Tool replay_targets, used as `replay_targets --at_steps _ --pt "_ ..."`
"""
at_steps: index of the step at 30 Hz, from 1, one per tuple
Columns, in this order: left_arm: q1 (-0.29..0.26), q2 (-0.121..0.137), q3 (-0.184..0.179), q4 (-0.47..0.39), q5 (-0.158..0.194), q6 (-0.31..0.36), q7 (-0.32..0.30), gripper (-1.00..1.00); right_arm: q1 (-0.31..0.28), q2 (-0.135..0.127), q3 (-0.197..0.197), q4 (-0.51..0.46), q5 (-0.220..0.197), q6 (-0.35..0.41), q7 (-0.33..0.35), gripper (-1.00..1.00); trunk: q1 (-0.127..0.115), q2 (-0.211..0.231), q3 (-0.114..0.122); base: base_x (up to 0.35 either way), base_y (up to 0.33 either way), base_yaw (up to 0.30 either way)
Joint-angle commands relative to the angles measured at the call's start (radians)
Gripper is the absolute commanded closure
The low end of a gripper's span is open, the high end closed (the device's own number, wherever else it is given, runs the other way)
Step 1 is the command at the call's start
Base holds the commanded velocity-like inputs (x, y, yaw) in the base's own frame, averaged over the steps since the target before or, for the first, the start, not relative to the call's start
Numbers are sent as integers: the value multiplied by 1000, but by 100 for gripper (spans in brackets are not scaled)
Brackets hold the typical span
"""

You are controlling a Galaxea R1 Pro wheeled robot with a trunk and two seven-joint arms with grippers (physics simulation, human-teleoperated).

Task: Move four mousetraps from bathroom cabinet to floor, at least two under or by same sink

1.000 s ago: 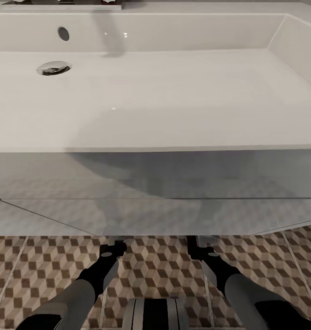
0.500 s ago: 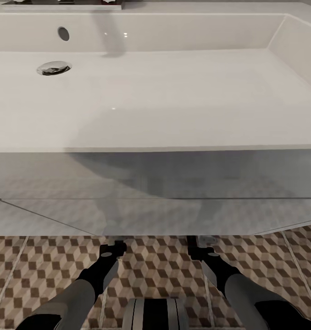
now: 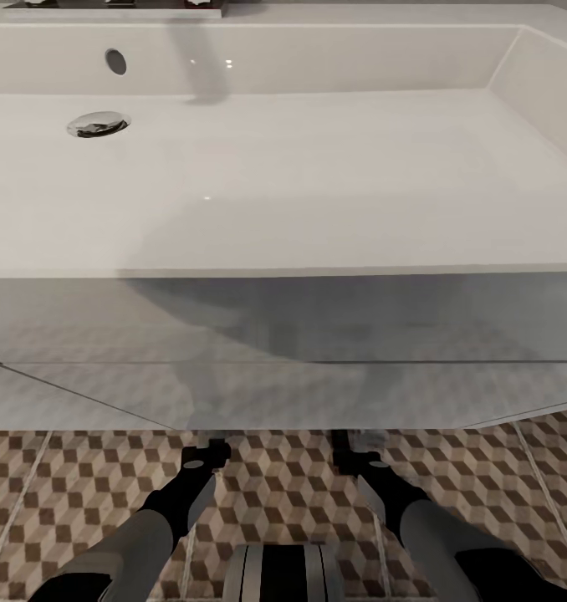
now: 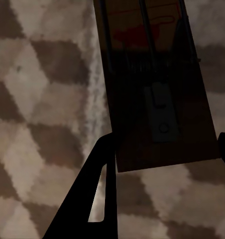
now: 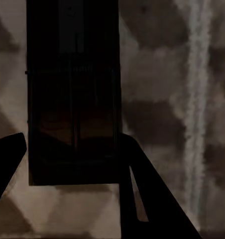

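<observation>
- White vanity front [image 3: 83,334]: glossy flat panel, faint reflection of cube pattern, soft grey shadow across middle.
- Drawer seam [image 3: 317,362]: thin dark horizontal line across panel; second fine line slants down from left end.
- Drain [image 3: 98,125]: round chrome ring, dark opening.
- Overflow hole [image 3: 115,61]: small dark oval, above drain.
- Shadow on basin's back wall: blurred grey, right of overflow hole.
- Dark ledge [image 3: 108,7]: at rear, detail unclear.

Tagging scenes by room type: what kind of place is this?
A bathroom, most likely. A wide white sink with a drain sits on a white vanity, above a floor tiled in a brown-and-beige cube pattern.
</observation>
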Motion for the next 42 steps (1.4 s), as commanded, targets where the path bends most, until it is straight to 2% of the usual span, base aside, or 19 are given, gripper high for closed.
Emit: replay_targets --at_steps 1,9,42 --pt "0 0 4 -2 -4 5 1 100 0 8 4 -2 -5 4 -5 100 0 0 -1 0 0 0" --pt "0 1 10 -1 3 7 -1 100 0 26 5 -2 -3 0 -5 100 0 0 -1 0 0 0" --pt "0 -4 7 2 -6 19 8 100 0 10 3 -3 0 -2 -5 100 0 0 -4 0 0 0"
